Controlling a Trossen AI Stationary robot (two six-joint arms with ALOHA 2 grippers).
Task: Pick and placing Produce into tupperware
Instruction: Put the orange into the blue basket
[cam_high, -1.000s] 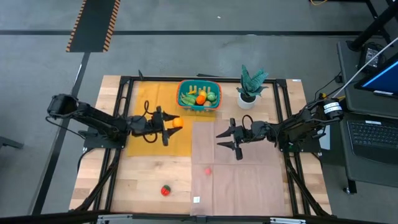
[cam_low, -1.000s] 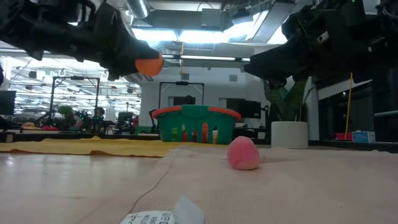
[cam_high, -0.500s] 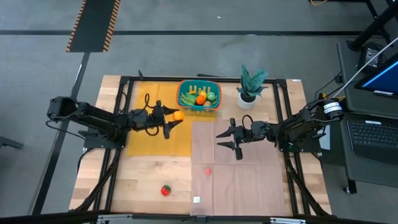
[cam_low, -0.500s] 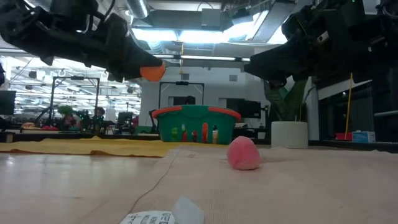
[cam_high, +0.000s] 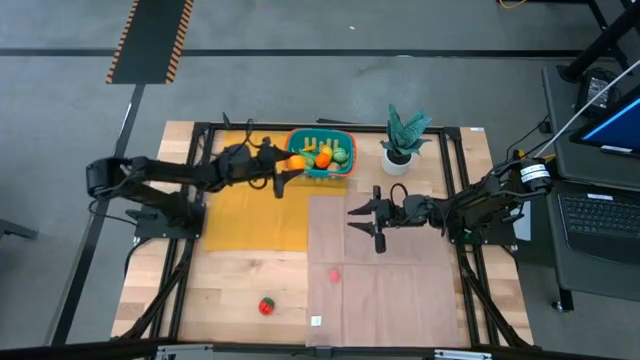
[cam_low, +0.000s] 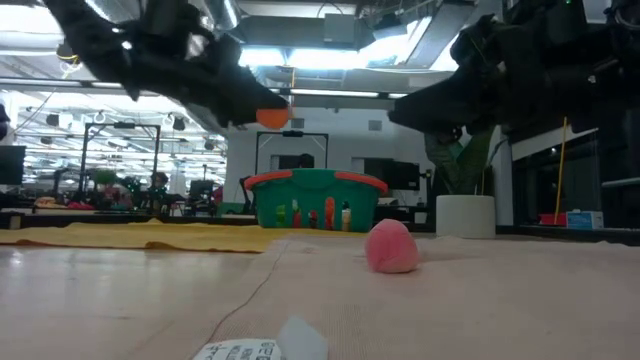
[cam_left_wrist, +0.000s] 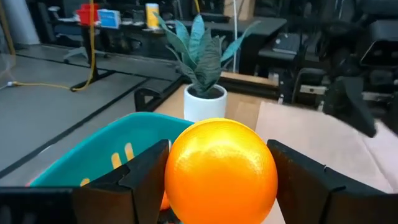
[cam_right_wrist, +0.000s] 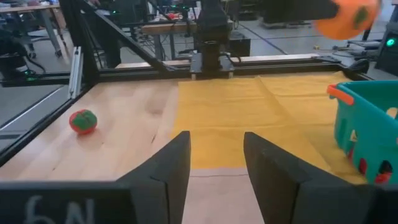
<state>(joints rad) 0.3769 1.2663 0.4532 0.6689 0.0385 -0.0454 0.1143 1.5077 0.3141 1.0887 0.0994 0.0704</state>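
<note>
I have the left claw (cam_high: 283, 172) raised off the surface (cam_high: 240, 285), just at the 9 o'clock rim of the teal basket (cam_high: 320, 172), its fingers (cam_left_wrist: 118, 186) pinching an orange ball (cam_high: 295, 162) between them. From the low camera the ball (cam_low: 272, 117) hangs above the basket's (cam_low: 315, 200) rim level. The basket sits toward 12 o'clock on the surface, at the far edge of the yellow cloth (cam_high: 250, 215), and already contains several small green, orange and yellow toy pieces (cam_high: 325, 154). The right claw (cam_high: 376, 222) waits near the centre, over the pink mat (cam_high: 385, 285), fingers spread and holding nothing. A pink piece (cam_high: 334, 273) lies on the mat toward 6 o'clock; a red piece (cam_high: 266, 306) lies on bare wood toward 7 o'clock. A potted plant (cam_high: 402, 140) stands at 3 o'clock of the basket.
</note>
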